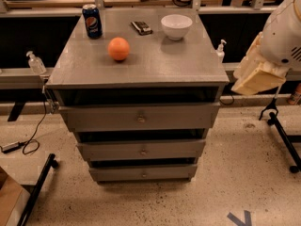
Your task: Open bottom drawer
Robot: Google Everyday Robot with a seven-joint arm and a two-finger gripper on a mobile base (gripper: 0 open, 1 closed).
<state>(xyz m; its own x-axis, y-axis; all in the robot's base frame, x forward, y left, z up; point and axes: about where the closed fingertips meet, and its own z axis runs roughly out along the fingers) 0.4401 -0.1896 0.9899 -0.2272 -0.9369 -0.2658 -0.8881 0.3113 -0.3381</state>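
The bottom drawer (143, 173) is the lowest, thinnest grey strip of the grey cabinet (141, 67), with a tiny round knob (143, 175) at its centre. It sits about flush with the fronts above, with a dark gap over it. The mid-sized drawer (142, 150) and the tallest drawer (139, 117) are above it. My gripper (256, 76), a cream part under the white arm (282, 32), hangs at the right, beside the cabinet's top right corner and well above the bottom drawer, touching nothing.
On the cabinet top stand a Pepsi can (92, 20), an orange (118, 48), a white bowl (176, 26) and a small dark object (141, 28). Sanitiser bottles (35, 63) flank the cabinet. Black stand legs (284, 138) are on the floor at right, another leg (37, 187) at left.
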